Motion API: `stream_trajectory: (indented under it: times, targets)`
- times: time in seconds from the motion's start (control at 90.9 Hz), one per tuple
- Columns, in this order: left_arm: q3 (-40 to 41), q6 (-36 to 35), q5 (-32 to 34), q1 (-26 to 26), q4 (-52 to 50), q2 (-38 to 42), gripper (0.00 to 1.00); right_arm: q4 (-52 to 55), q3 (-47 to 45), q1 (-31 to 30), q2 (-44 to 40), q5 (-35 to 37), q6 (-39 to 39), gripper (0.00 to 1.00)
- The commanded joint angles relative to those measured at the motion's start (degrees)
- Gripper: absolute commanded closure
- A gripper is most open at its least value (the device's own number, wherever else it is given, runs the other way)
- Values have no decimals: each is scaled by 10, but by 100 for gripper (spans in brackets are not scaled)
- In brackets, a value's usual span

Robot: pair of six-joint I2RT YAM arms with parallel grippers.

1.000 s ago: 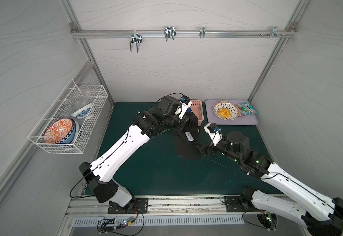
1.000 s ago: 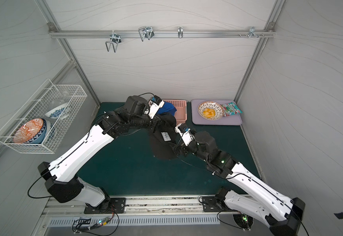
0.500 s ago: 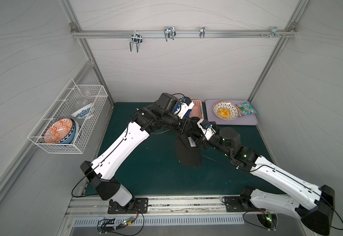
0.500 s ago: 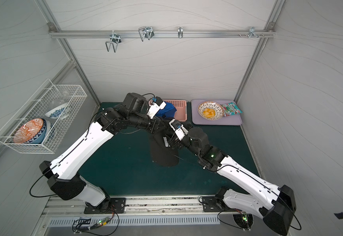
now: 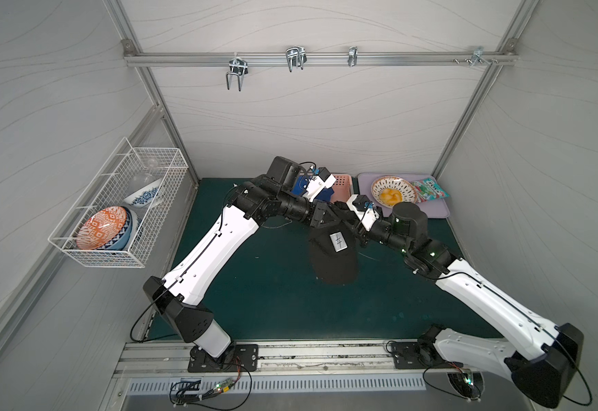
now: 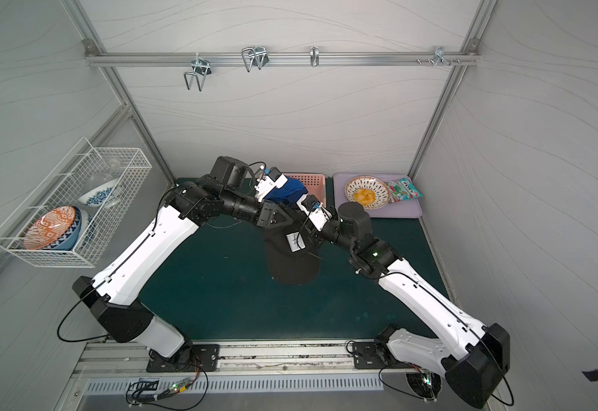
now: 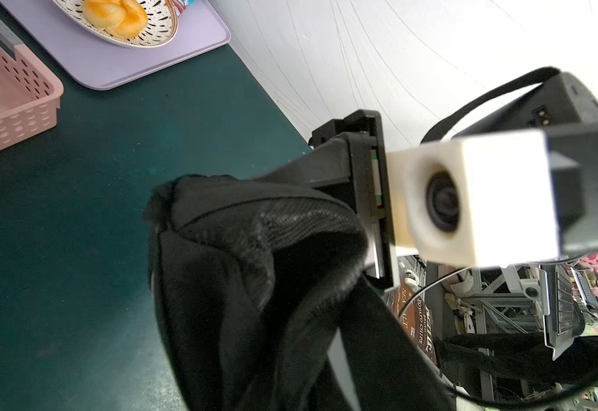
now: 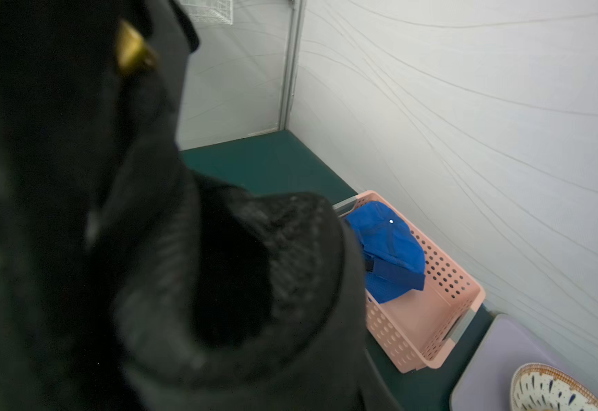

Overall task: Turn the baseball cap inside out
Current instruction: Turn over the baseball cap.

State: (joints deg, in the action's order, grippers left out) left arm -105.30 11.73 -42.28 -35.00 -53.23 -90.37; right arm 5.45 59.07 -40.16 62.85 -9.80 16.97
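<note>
A: Cap look?
B: Black fabric baseball cap (image 5: 333, 261), crown bunched at the top, brim hanging down, white label (image 5: 338, 242) facing up. It's held up just beside the pink perforated plastic basket (image 5: 342, 182), on the side toward the arm bases.
A: Arms?
B: Both stretch inward and meet near the basket. Left gripper (image 5: 334, 215) is clenched on the cap's upper edge. Right gripper (image 5: 350, 222) is closing on the crown fabric from the opposite side.
A: View differences?
B: Only the top views show the label and brim. The right wrist view adds a gold buckle (image 8: 132, 53) and a blue cap (image 8: 386, 249) inside the basket. The left wrist view shows the mesh lining (image 7: 290, 220).
</note>
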Motion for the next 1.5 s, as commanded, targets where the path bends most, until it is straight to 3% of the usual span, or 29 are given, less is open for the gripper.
stream_trajectory:
  times: [0.0,0.044,0.099,0.176,0.22,0.308,0.517,0.726,0.946,1.188,1.32,1.485]
  targets:
    - [-8,-13,54,9,30,6,100,48,21,7,-7,-104,-30,100]
    - [22,-13,91,11,58,20,99,58,21,14,-10,-114,-52,100]
    - [62,-11,144,13,96,44,67,89,34,28,-8,-119,-87,100]
    - [119,-8,198,17,148,88,6,146,64,58,2,-134,-153,100]
    - [152,-2,217,21,165,110,0,169,73,76,6,-145,-185,100]
    - [212,24,229,34,179,160,0,193,81,107,9,-167,-266,100]
    - [372,145,176,72,216,279,0,173,64,159,-2,-194,-421,100]
    - [494,320,89,82,376,327,0,156,89,162,-10,-150,-536,100]
    - [567,441,27,81,573,341,0,142,110,156,-6,-112,-571,100]
    - [567,459,6,53,645,320,6,134,112,150,8,-96,-595,100]
    - [552,452,15,13,672,288,25,128,114,138,16,-86,-614,100]
    - [554,408,66,4,643,300,80,137,106,164,19,-161,-650,100]
